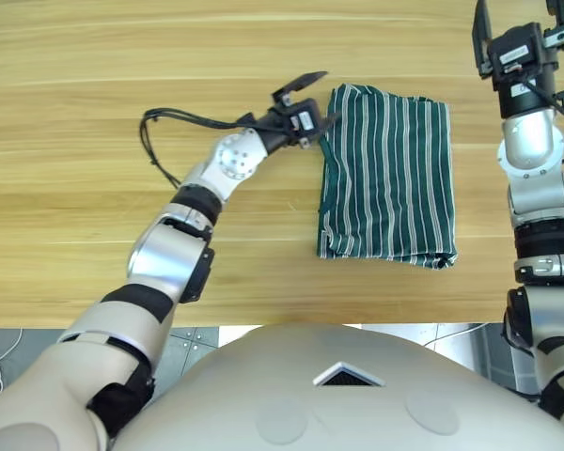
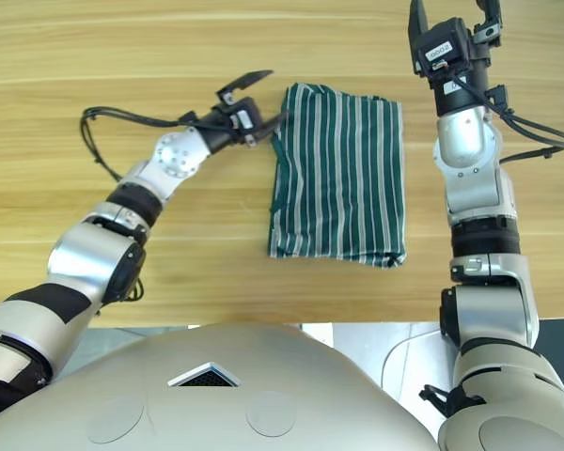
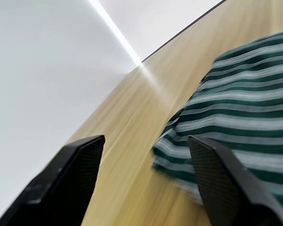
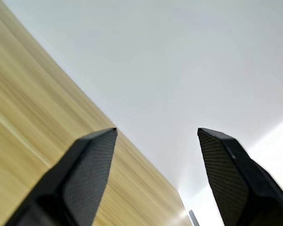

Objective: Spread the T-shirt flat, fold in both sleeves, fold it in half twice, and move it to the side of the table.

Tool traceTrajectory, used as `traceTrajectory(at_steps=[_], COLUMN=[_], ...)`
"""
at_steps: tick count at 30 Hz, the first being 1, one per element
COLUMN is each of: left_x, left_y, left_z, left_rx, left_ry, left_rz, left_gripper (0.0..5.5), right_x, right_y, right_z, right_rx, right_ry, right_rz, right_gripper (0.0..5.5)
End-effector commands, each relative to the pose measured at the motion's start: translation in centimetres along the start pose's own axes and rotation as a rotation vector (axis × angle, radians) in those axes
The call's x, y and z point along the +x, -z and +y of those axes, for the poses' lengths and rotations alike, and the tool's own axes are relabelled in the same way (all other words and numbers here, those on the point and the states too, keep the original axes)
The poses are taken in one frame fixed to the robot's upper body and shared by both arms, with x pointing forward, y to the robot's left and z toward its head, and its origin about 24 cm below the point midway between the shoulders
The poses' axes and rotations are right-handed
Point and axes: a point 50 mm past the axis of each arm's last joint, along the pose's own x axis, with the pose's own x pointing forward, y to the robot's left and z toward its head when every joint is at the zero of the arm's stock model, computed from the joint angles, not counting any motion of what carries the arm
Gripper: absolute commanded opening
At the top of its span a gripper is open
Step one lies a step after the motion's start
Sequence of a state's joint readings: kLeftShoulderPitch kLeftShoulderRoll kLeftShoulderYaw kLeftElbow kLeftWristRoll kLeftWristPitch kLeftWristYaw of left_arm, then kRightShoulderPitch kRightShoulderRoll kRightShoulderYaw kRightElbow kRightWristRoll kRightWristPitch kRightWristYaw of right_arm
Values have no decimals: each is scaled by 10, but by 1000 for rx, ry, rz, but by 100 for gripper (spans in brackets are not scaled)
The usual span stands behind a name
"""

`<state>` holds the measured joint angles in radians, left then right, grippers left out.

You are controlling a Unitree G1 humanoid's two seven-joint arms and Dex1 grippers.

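Light wooden table (image 1: 94, 56), and your green striped T-shirt (image 1: 390, 178) lies folded in a rectangle by the near edge, long axis running near to far; collar end can't be told. Left gripper (image 1: 327, 96) is spread at its far left corner, right gripper (image 2: 451, 17) spread past the far right corner. Looks like the folding's nearly done. Next you need a firm pinch on that corner.

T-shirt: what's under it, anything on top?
The folded T-shirt lies flat on the wooden table, with nothing resting on top. The open left gripper sits at its left edge. The tabletop beneath and the inner folds are covered, so anything there is hidden.
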<state>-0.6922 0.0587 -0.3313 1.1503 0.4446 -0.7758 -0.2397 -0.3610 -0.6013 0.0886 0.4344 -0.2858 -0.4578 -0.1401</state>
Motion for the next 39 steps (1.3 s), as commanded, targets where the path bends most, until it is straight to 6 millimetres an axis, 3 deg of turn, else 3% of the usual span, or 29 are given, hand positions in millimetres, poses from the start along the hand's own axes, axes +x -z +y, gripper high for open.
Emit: traceTrajectory(at_steps=[1,6,9,14,17,23,29,31,35,39], left_x=[26,45,36,-27,-63,-96,-136,-146,-144,-118], left_y=[-12,-19,-4,48,67,73,69,72,72,61], left_z=[-12,-28,-38,-39,-44,-46,-54,-47,-26,-4], left_rx=[44,238,375,431,393,363,338,348,389,466], left_ry=[30,89,171,264,276,262,350,355,314,218], left_rz=[48,127,192,302,340,304,221,239,228,142], left_gripper=[329,329,329,329,329,329,329,329,329,329], right_x=[1,5,3,-1,2,0,-17,-22,-25,-24], right_y=[2,-1,-3,-3,-5,-5,8,9,8,5], right_z=[4,16,21,24,27,30,41,46,52,55], right_rx=[-41,-56,-74,-88,-96,-127,-188,-193,-186,-178], right_ry=[8,-34,-58,-78,-94,-153,-263,-290,-306,-312], right_rz=[20,11,0,-2,-6,-8,36,44,49,42], right_gripper=[315,315,315,315,315,315,315,315,315,315])
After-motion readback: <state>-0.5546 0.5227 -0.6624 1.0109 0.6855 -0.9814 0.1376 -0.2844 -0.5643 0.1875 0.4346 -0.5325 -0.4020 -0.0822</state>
